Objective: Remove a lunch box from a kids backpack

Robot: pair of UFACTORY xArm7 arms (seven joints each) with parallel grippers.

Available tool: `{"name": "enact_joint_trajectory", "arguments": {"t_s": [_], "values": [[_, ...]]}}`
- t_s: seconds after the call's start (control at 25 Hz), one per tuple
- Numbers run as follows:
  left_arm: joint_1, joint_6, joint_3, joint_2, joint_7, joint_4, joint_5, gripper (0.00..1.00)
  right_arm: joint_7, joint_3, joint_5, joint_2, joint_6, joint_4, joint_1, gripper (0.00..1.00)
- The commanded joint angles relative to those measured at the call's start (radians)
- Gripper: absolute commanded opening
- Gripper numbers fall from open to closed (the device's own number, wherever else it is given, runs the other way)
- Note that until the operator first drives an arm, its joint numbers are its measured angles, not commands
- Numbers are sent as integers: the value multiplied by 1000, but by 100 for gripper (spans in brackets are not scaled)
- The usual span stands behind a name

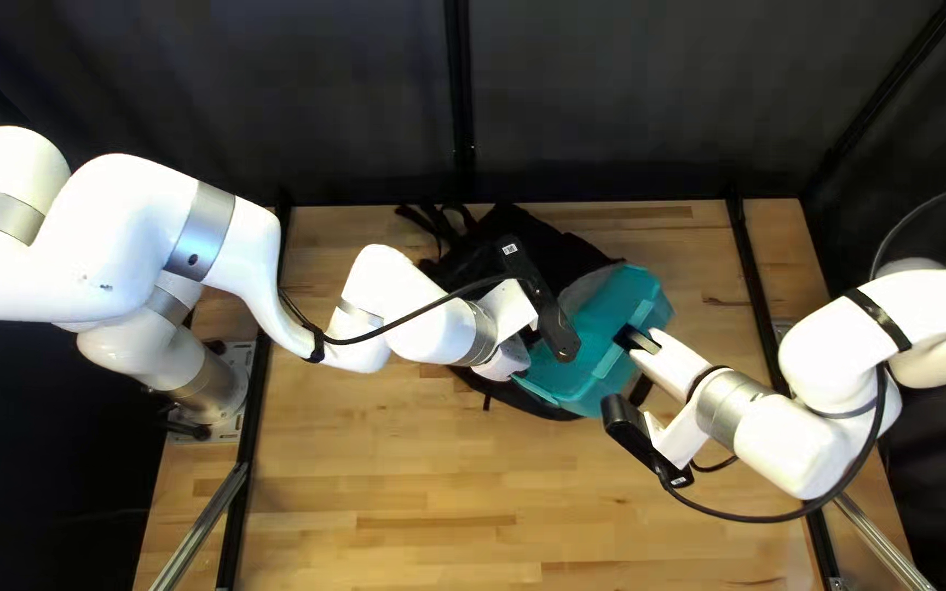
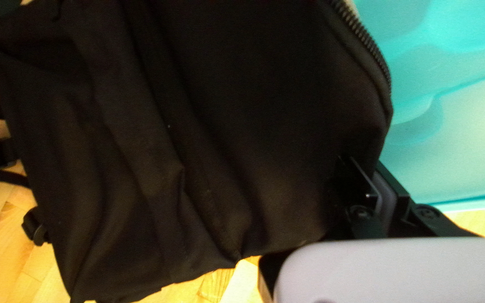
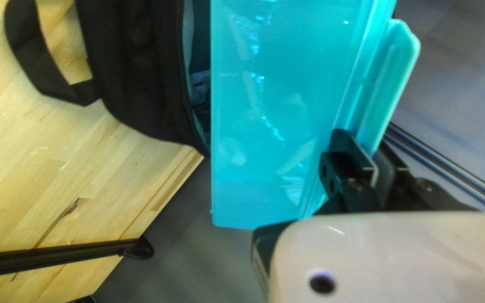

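A hand could pass over the near half of the table [image 1: 407, 471]. Farther back, the left arm [image 1: 424, 317] and right arm [image 1: 802, 443] block the sides of the black backpack [image 1: 563, 250] and teal lunch box [image 1: 646, 298].

Wooden table [image 1: 407, 482]; behind it, apparently a dark curtain [image 1: 276, 99].

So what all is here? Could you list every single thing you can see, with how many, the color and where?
teal plastic lunch box: one, at the backpack's open mouth
black fabric backpack: one, towards the table's far edge
wooden table: one, light brown, underneath
narrow rails: two, black, along the table's sides
metal bars: two, silver, by the near corners
curtain: dark, behind the table
cables: black, along both arms
arms: two, white, one each side
left gripper: one, black, on the backpack's edge
right gripper: one, black, clamping the box's flap
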Motion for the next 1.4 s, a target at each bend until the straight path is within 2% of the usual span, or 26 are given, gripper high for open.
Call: {"name": "enact_joint_trajectory", "arguments": {"t_s": [0.04, 0.48, 0.76, 1.04, 1.24, 1.4], "values": [[0, 2, 0, -2, 0, -2, 0, 0, -5, 18, 36, -35, 44, -6, 25, 0], [-5, 91, -5, -128, 22, -73, 4, 0, 16, 73, 121, -92, 164, -9, 74, 0], [-8, 187, -16, -253, 46, -145, -5, 0, 11, 64, 177, -161, 213, -46, 103, 0], [-10, 256, -38, -348, 37, -205, -4, 0, -12, 5, 208, -255, 209, -119, 122, 0], [-14, 302, -51, -419, 44, -245, -10, 0, -39, -88, 207, -347, 145, -229, 129, 0], [-24, 325, -47, -494, 78, -289, -31, 0, -66, -173, 187, -399, 100, -293, 109, 0]]}}
